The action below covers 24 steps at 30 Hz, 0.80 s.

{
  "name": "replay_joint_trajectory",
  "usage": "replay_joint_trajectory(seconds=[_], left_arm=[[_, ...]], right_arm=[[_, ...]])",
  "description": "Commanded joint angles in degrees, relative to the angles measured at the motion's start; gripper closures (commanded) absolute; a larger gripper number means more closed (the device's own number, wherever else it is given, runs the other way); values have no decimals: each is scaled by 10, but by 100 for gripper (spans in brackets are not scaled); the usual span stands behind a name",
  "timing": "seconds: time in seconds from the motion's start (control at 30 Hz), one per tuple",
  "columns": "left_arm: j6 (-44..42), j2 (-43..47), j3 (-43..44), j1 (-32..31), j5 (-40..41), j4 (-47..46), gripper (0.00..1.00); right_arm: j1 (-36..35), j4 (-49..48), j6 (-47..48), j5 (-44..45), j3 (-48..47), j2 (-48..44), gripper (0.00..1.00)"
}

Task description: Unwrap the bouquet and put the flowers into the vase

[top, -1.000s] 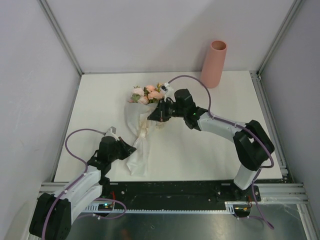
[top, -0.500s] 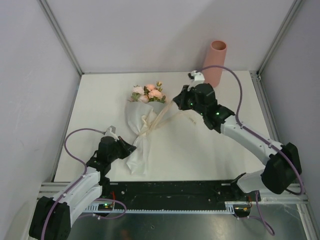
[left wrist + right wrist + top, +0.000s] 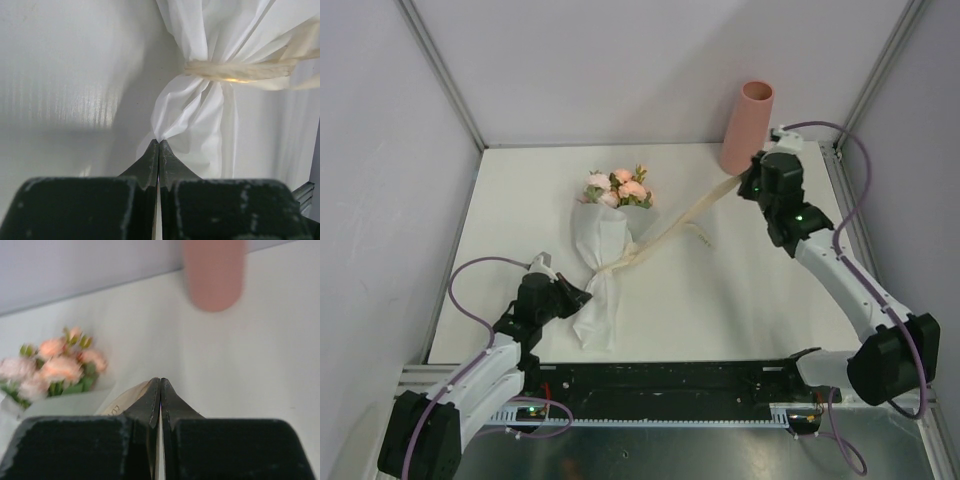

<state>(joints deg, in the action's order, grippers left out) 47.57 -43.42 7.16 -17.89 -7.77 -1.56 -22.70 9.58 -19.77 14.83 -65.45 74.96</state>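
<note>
The bouquet (image 3: 603, 250) lies on the white table, its pink and peach flowers (image 3: 618, 188) pointing to the back. A cream ribbon (image 3: 670, 228) still ties its white paper at the waist (image 3: 235, 71). My left gripper (image 3: 580, 297) is shut on the paper's lower tail (image 3: 200, 115); the pinch shows at its tips (image 3: 159, 142). My right gripper (image 3: 747, 185) is shut on the ribbon's free end (image 3: 127, 400) and holds it stretched out to the right, just in front of the salmon-pink vase (image 3: 748, 128). The vase (image 3: 215, 275) stands upright at the back right.
A loose end of ribbon (image 3: 700, 236) lies on the table right of the bouquet. Metal frame posts (image 3: 440, 70) and grey walls close in the table on three sides. The black rail (image 3: 660, 380) runs along the near edge.
My right arm has swung from the bouquet's waist out to the right, up to the vase, drawing the ribbon out long. The left arm and the paper have stayed put.
</note>
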Motion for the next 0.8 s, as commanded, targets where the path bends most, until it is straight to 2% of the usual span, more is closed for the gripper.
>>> replay_joint_trajectory(seconds=[0.0,0.13,0.47,0.6,0.77], left_arm=[[-5,-9,18,-3,21,-3,100],[-6,-22,33,-4,26,-3,100],[-11,-27,54,-6,46,-2,100],[-15,-29,61,-7,50,0,100],[-18,-35,67,-9,53,-1,100]], right_arm=[[53,-36,30,95,-28,-58,100],[88,-107,77,153,-32,-80,100],[147,-218,188,209,-99,-72,100],[148,-202,223,210,-131,-46,100],[158,-109,163,148,-99,-13,100]])
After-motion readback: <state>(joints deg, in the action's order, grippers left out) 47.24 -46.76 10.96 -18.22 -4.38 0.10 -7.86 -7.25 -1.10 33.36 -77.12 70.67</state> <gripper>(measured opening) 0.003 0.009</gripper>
